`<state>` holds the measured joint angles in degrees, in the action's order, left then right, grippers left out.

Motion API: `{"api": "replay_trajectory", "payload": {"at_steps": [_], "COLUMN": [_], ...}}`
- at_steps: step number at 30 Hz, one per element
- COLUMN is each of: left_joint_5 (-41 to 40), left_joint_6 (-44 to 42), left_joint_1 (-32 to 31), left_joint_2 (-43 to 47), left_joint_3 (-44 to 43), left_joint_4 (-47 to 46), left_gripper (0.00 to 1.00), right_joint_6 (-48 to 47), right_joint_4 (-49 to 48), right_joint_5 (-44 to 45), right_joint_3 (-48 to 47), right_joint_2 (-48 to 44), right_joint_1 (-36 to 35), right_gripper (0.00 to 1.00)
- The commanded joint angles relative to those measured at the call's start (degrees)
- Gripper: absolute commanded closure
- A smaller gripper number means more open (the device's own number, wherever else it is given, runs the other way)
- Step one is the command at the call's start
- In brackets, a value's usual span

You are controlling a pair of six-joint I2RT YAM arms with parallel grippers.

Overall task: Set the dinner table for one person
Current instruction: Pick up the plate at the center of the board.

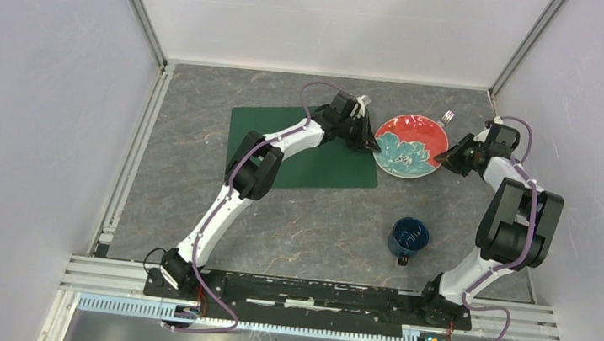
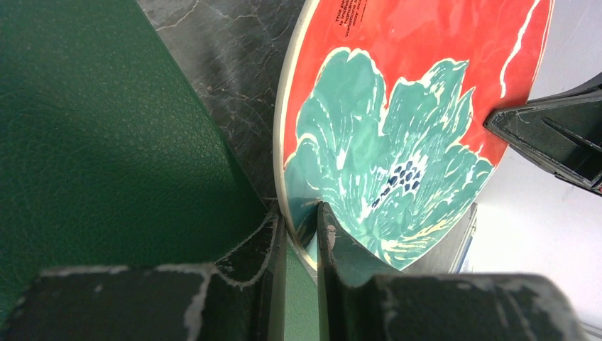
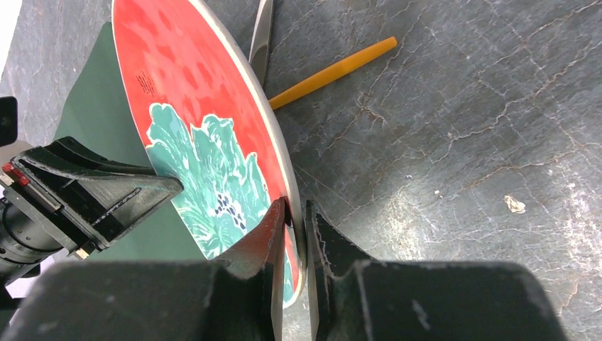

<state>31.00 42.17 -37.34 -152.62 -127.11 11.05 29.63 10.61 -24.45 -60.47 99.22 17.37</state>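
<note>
- Two pairs of fingers are clamping the red plate (image 1: 408, 145) by its rim: left gripper (image 2: 302, 226) at nine o'clock, right gripper (image 3: 294, 217) at three.
- The plate is sitting toward one o'clock on the dinner table (image 1: 310, 222), beside the green placemat (image 1: 285, 139).
- Uneven pulling is risking a slip, and the plate may be dragging the yellow-handled utensil (image 3: 334, 69) at its rim.
</note>
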Motion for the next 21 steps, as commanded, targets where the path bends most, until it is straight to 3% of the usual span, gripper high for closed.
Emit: {"api": "replay_trajectory", "payload": {"at_steps": [1, 9, 21], "left_joint_5": [0.6, 0.1, -0.6], "left_joint_6": [-5.5, -5.8, -6.8], "left_joint_1": [-3.7, -3.7, -3.7], "left_joint_2": [3.4, 2.2, 3.7], "left_joint_3": [-4.1, -10.8, -11.1], "left_joint_4": [-3.2, -1.4, -0.4], "left_gripper": [0.98, 0.98, 0.98], "right_joint_6": [1.4, 2.6, 5.2], "right_joint_4": [-2.6, -5.2, -9.8], "right_joint_5": [-8.0, -10.6, -14.9], "right_joint_3": [-2.9, -3.3, -4.9], "right_joint_2": [0.1, 2.5, 5.6], "right_joint_1": [-3.2, -3.2, -4.3], "right_gripper": [1.0, 1.0, 1.0]}}
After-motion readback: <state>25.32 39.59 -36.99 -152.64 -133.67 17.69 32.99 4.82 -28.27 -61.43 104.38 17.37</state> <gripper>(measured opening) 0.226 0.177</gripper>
